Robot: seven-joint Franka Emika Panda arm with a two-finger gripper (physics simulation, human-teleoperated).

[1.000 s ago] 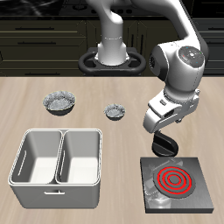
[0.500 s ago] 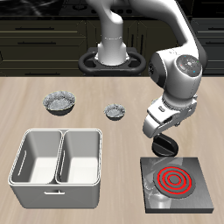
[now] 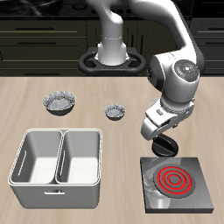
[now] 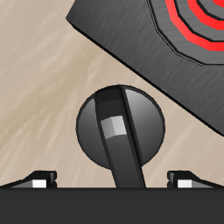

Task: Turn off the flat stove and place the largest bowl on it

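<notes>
Currently hand (image 3: 160, 149) spread apart, poised over stove knob (image 4: 120, 125); knob bar slightly tilted off fingertip (image 4: 37, 179) line; flat stove (image 3: 175, 182) coils red.

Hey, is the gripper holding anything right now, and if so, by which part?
Nothing is held. The gripper hangs open above the flat stove's black knob, its jaws apart on either side, not closed on it.
</notes>
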